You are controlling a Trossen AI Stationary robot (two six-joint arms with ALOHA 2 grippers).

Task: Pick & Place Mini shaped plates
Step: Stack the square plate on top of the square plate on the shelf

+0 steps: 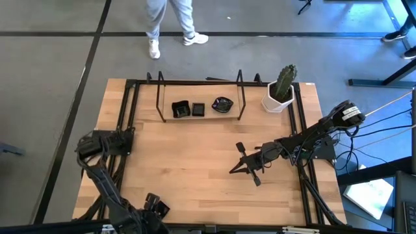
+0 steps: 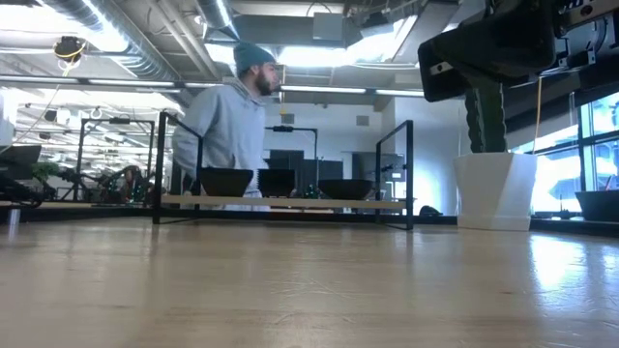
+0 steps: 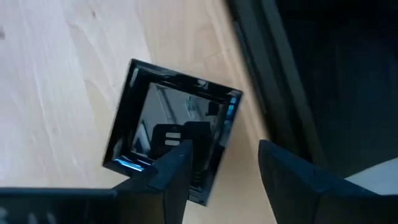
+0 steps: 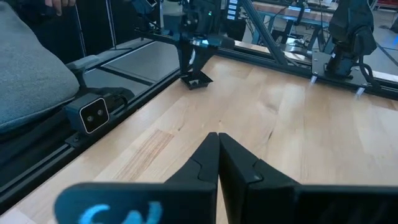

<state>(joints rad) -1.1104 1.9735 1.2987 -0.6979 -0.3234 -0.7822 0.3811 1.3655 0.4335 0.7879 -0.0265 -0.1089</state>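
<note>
Above the table, the high view showed the left gripper (image 1: 123, 140) at the wooden table's (image 1: 195, 169) near edge, beside the black frame rail (image 1: 125, 123), while the right gripper (image 1: 242, 168) lay over the bare wood right of centre. Three mini shaped plates (image 1: 198, 109) sat in a row on the low rack (image 1: 201, 116) at the far side, with the white cactus pot (image 1: 278, 99) at the far right corner and a person's legs (image 1: 170, 23) beyond the table.

At table height, the low view showed the same three dishes on the rack, a person in a grey hoodie (image 2: 230, 121) behind them, and the pot to the right.

From the left wrist, the fingers (image 3: 171, 177) stood spread apart, one of them over a raised-rim square plate (image 3: 171, 130) that lay flat on the wood near the table edge; nothing was pinched.

From the right wrist, the fingers (image 4: 208, 165) were pressed together on nothing, and the left gripper hung above its plate (image 4: 196, 81) across the table.
</note>
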